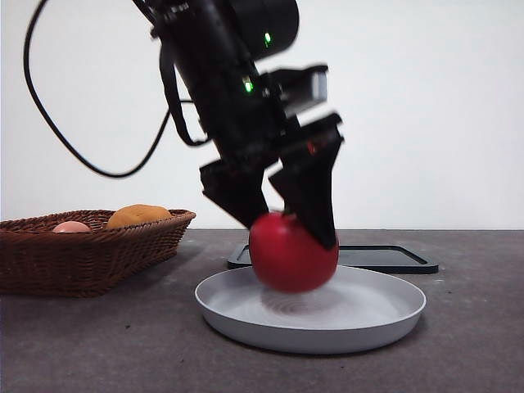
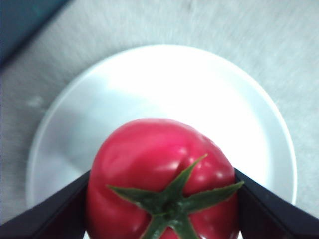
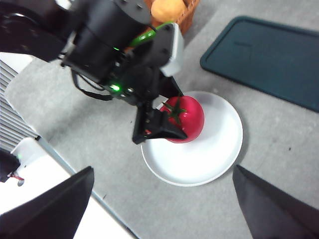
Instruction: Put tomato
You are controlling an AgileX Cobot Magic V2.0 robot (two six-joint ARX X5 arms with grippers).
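left gripper [image 1: 286, 217]: squeezes the tomato [image 1: 292, 254] | tomato: round, green stem faces up toward the wrist, just over the white plate [image 1: 360, 315] | right gripper [image 3: 162, 199]: jaws wide apart, high above plate

You are seeing the tomato [image 2: 162, 179] cut off by the edge of the left wrist view, with its lower part out of frame. In the front view the left hand [image 1: 282, 217] is covering the tomato's top, so its stem is not showing there, and the tomato's underside is blurring against the white plate [image 1: 368, 315], so you cannot tell whether they are touching. The basket [image 1: 90, 246] is running off the side edge, its wall hiding most of the two fruits inside.
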